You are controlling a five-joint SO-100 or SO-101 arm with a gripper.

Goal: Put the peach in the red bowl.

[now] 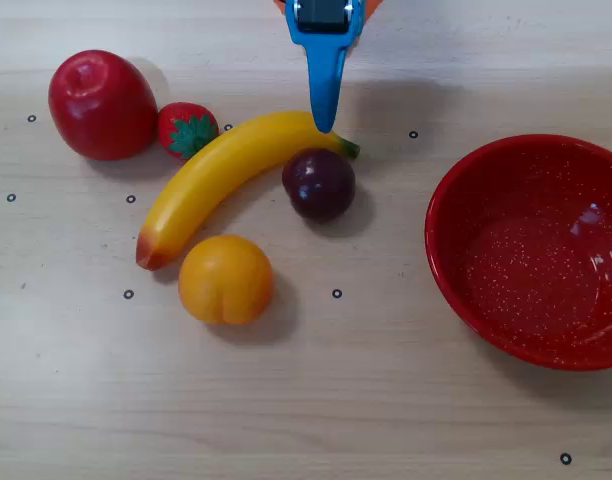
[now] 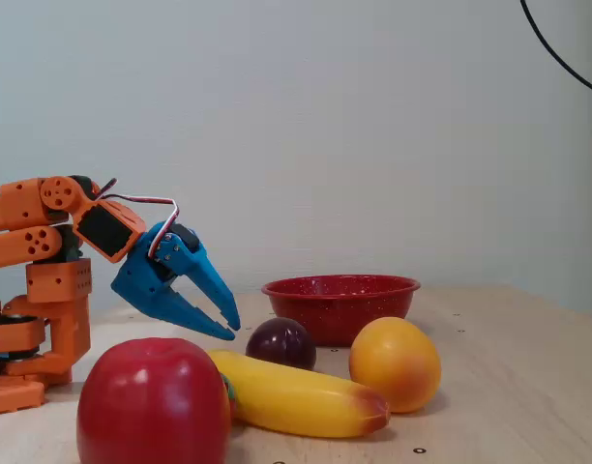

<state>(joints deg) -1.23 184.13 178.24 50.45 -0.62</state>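
The worktop (image 1: 386, 400) is pale wood-grain laminate dotted with small black ring marks, and in the fixed view a plain light wall (image 2: 354, 116) rises behind it, with a thin black cable (image 2: 562, 53) curving across its upper right corner. The overhead view shows the surface and a sliver of the orange arm (image 2: 40, 280) at the top edge; the wall appears in the fixed view alone.

The red bowl (image 1: 456, 270) sits at the right edge of the worktop in the overhead view, speckled white inside, partly cut off by the frame; the fixed view shows only its outer wall and rim (image 2: 340, 290).

The banana (image 1: 221, 175) lies diagonally across the middle, its green tip near the top edge side. The red apple (image 1: 101, 105) stands toward the top left corner. The peach (image 1: 226, 279) rests near the centre, just below the banana's lower end and well apart from the bowl. The dark plum (image 1: 319, 183) lies just beside the banana's upper end, and a small strawberry (image 1: 187, 129) sits between apple and banana.

The blue gripper (image 2: 232, 329) hangs above the banana's tip, empty, its fingers parted a little in the fixed view; from overhead it reads as one blue blade (image 1: 325, 125).
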